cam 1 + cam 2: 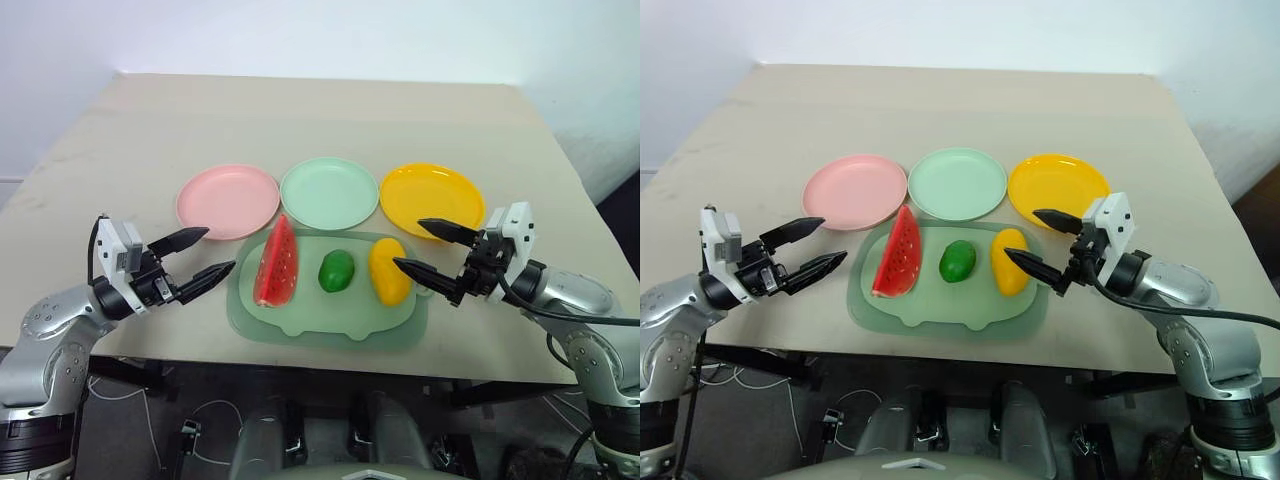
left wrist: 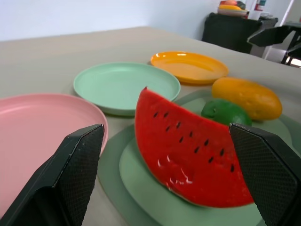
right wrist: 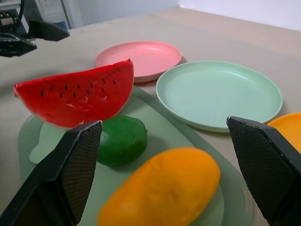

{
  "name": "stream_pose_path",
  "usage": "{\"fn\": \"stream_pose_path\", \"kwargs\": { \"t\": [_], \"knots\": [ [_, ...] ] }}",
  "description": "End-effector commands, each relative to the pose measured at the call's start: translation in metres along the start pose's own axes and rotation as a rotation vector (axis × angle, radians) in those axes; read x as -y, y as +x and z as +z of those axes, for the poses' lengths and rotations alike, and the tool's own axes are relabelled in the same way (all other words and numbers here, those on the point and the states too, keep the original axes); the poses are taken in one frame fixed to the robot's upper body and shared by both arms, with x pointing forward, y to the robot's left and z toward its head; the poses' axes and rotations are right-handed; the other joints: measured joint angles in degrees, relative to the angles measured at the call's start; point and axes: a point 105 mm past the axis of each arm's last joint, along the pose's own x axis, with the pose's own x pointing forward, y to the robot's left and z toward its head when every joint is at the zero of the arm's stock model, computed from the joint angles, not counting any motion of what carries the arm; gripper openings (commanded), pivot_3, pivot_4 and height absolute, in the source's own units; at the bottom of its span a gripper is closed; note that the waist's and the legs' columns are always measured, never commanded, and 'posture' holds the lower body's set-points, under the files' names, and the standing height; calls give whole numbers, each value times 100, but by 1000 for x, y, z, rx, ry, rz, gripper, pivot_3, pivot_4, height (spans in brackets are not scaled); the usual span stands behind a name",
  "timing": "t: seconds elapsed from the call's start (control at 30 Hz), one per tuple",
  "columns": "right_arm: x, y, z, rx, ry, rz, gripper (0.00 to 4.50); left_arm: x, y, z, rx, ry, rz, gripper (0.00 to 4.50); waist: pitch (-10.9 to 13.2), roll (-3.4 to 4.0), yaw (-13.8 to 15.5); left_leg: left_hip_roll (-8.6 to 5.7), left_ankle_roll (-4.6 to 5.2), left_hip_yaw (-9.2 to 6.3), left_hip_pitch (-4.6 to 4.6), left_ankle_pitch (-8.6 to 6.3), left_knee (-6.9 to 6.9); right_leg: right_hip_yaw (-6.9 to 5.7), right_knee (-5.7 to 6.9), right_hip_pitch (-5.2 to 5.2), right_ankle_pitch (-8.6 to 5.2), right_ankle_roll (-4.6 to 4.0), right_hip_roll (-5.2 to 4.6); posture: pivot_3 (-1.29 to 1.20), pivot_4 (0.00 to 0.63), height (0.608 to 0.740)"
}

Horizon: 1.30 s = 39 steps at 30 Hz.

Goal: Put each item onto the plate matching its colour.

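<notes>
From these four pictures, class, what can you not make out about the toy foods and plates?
- Watermelon wedge: its green rind faces away from both head views.
- Yellow fruit: its near end is cut off by the right wrist view's edge.
- Pink plate: partly hidden by a left claw finger.

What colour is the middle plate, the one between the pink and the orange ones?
Pale mint green; it shows best in the left eye view.

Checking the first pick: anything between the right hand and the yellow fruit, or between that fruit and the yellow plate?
Nothing visible. The open right hand sits beside the yellow fruit, and bare mat and table lie between it and the yellow plate.
</notes>
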Motion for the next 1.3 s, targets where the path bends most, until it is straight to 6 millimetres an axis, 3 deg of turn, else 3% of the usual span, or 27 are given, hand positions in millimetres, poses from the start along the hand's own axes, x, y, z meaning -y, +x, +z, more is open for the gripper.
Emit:
{"fn": "stream_pose_path", "kwargs": {
  "t": [0.03, 0.33, 0.6, 0.73, 1.0, 1.3],
  "knots": [
    [-3, 0, 11, 36, -35, 16, 4500, 0, -1, 10, 22, 44, 4, 4465, 0, 0, 7, 0, 0, 0, 0, 0, 0, 0, -1, 0, 0, 0, -1, 0, 150, 696],
    [-3, -3, 8, 2, -10, 10, 4500, -3, 7, 15, 33, 55, -10, 4465, 0, 0, -2, 0, 4, 0, -1, -3, -2, 0, -3, 0, 0, 0, 0, 0, 150, 696],
    [9, 3, 12, -81, 158, -105, 4500, -2, 10, 14, 32, 56, -24, 4465, 0, 1, -9, 0, -1, 0, -1, 0, -2, 1, -2, -2, 7, -12, -1, 0, 150, 696],
    [2, 2, 13, -135, 184, -96, 4500, -1, 14, 12, 37, 48, -39, 4465, 1, 1, 17, 0, -1, 0, -4, 0, -4, 1, -4, -4, 9, -16, -1, 0, 150, 696],
    [13, -2, -11, -314, 285, -189, 4500, 4, 25, 8, 32, 45, -79, 4465, 1, 1, -15, 0, 2, 2, -6, -1, -5, 1, -7, -3, 7, -11, 1, 0, 150, 696],
    [26, 13, -37, -414, 420, -313, 4500, 4, 30, 2, 41, 33, -88, 4465, 0, 1, -12, 0, -2, 7, -7, 1, -7, 2, -5, -5, 11, -14, 2, 0, 150, 696]
  ]
}}
